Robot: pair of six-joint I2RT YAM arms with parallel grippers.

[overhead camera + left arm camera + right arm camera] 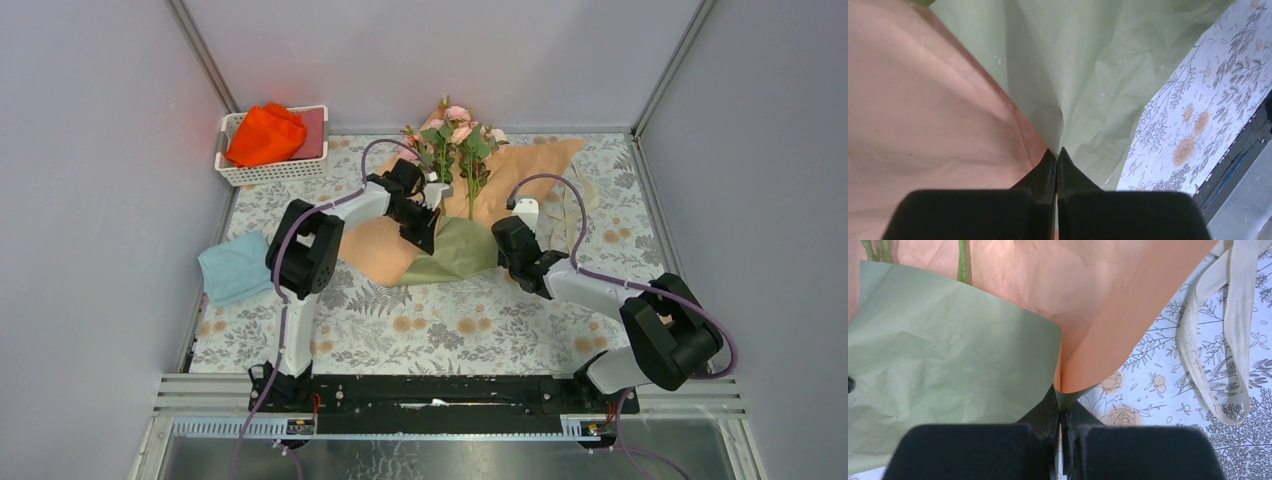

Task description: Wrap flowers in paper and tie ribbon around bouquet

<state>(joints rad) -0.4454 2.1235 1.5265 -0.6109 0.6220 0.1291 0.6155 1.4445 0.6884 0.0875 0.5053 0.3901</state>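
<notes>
Peach-and-olive paper [520, 165] lies mid-table with the flowers [455, 135] on it, stems running back toward the arms and landing between the two grippers. Looks like the left gripper [1057, 152] and right gripper [1062, 405] are each clamped tight on a near fold of it. The ribbon [1238, 340] sits just off to the right.

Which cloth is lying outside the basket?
The light blue cloth, flat on the floral tablecloth at its left edge. The orange-red cloth sits in the white basket at the far left corner.
</notes>
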